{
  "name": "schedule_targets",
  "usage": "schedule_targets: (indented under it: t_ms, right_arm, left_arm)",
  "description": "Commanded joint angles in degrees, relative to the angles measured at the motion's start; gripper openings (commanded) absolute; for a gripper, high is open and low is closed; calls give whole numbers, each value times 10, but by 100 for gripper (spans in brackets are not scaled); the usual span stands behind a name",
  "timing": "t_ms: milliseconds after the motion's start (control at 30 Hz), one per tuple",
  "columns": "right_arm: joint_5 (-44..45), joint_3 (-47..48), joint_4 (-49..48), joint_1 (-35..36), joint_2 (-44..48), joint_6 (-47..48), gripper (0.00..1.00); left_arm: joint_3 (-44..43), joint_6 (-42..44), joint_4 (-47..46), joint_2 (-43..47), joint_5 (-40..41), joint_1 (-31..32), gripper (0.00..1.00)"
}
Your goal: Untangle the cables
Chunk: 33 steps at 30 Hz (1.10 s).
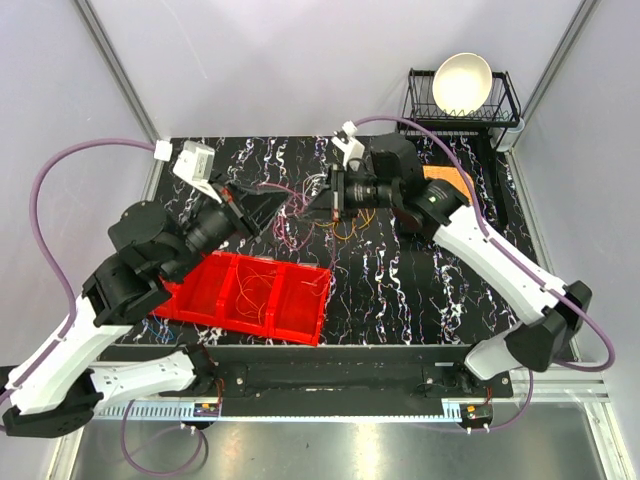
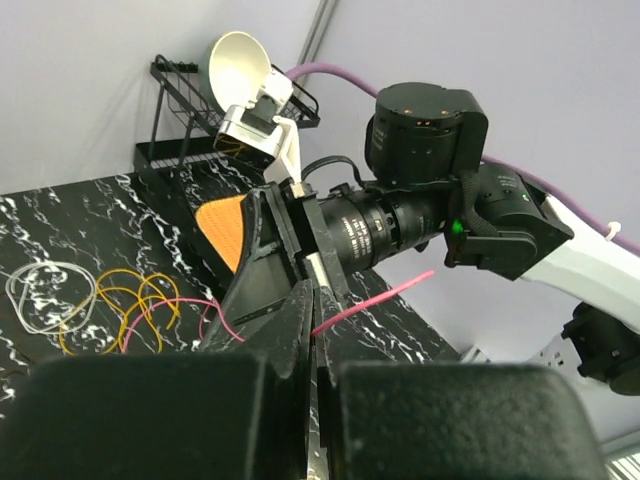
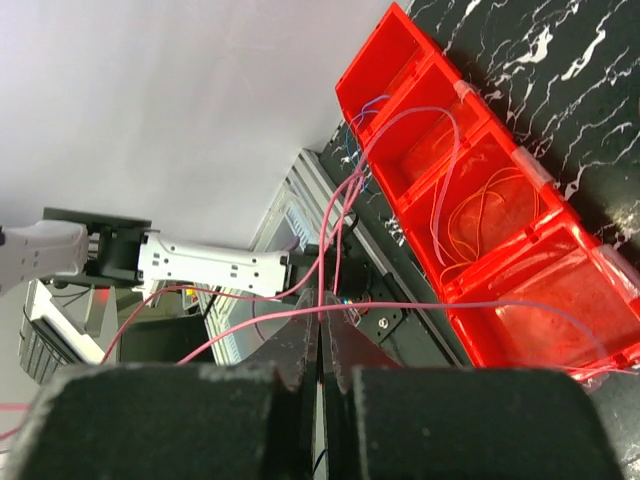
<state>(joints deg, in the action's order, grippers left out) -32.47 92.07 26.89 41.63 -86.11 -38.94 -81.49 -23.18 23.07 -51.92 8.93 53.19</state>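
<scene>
**While both tools pinch pink wire, the span between them is the line to watch**

Since your left tool [image 2: 311, 310] is closed, fingers together on a thin pink wire cable [image 2: 375, 298], and your right tool [image 3: 320, 335] is likewise closed on pink strands meeting at its tips, the two face each other near one another above the black marbled bench [image 1: 420, 290]. The held wire's long axis runs from one tool across to the other, left to right.

Under that gap, on the bench, lie the loose yellow and orange wire loops [image 2: 120, 310], with a white wire loop [image 2: 50, 295] just beside them. They sit slightly to the near side, and I judge the right tool the nearer.

Pale strands also trail from the right tool toward the red four-compartment plastic bin [image 1: 185, 290]. Whether the pink cable is knotted into the bench loops cannot be told. You will likely need to draw the tools apart along that axis.
</scene>
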Motion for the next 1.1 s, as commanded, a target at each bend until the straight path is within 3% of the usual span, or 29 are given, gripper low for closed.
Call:
schedule_targets:
  t_ms: [0,300,733,1067]
  right_arm:
    - [-3,-47,-5,4,56,2,0]
    - [-6,-115,-3,6,95,2,0]
    - [4,44,56,12,51,21,0]
    - [8,76,62,42,19,15,0]
  left_arm:
    - [26,-29,-27,38,24,24,0]
    - [110,-80,-21,85,45,83,0]
    - [38,-23,-18,72,-3,97,0]
    - [47,-13,7,116,14,97,0]
